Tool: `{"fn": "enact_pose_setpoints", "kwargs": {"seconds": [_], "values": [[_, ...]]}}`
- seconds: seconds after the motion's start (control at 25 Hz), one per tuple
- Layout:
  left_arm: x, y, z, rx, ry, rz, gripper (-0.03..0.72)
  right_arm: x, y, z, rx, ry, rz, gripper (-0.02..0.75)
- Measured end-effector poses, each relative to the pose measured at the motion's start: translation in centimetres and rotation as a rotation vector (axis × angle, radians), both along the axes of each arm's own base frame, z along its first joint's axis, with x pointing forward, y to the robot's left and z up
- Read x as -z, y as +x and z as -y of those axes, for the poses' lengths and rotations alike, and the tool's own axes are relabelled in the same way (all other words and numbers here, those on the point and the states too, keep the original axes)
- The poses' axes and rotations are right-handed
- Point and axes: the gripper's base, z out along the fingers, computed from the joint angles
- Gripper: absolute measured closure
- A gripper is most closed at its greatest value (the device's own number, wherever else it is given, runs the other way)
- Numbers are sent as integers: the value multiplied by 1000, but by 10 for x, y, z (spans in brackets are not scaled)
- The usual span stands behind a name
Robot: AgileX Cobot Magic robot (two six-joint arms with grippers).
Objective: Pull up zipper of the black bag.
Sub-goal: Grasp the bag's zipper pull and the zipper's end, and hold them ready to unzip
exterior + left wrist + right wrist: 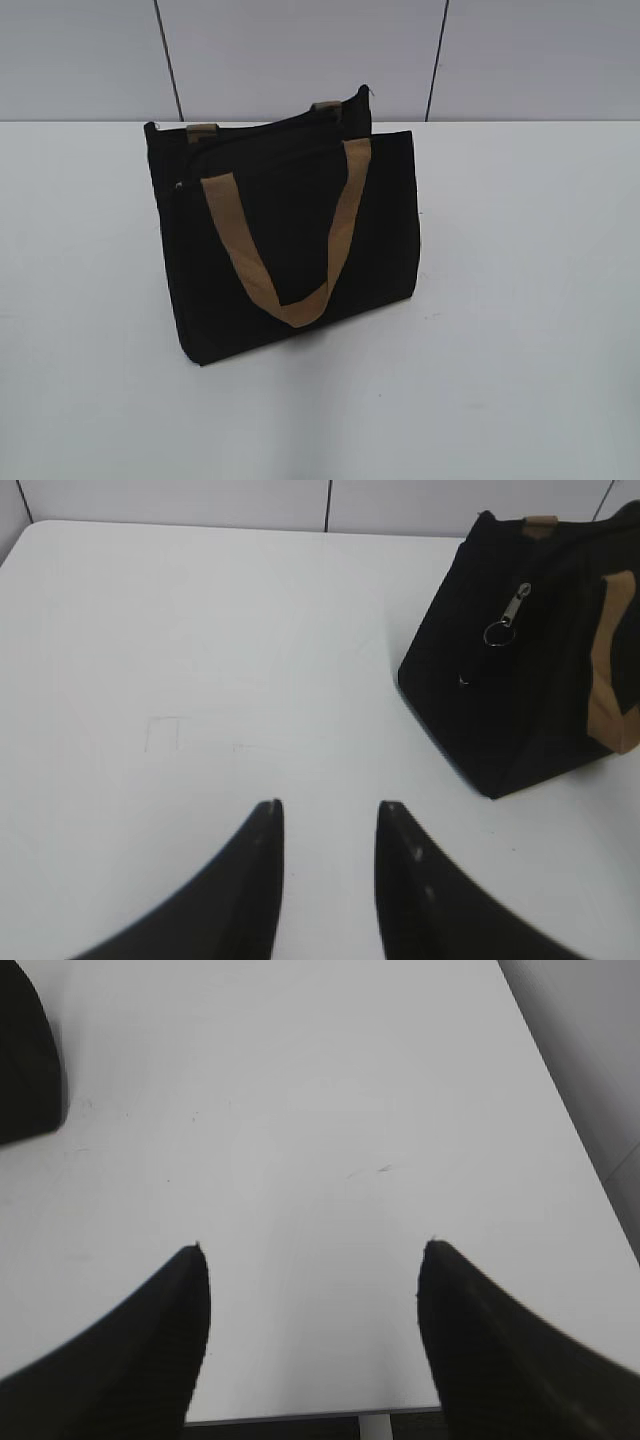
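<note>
The black bag [285, 235] stands upright on the table [520, 300].

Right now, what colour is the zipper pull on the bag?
Silver metal pull on the black bag; left wrist view shows it best.

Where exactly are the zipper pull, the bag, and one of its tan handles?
Zipper pull [508, 615]: left wrist view, on the silver tab above its ring.
Bag [285, 240]: exterior view, on the black front panel inside the handle loop.
Handle [345, 215]: exterior view, on the front strap's right leg.
</note>
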Motion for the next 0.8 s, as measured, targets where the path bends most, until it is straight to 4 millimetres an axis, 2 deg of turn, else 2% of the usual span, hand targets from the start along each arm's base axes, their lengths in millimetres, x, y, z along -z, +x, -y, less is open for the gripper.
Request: {"fn": "enact_pose_setpoints", "kwargs": {"seconds": [0.8], "values": [[0, 0, 0, 0, 0, 0, 447, 0, 0, 0, 0, 0, 0, 230]]}}
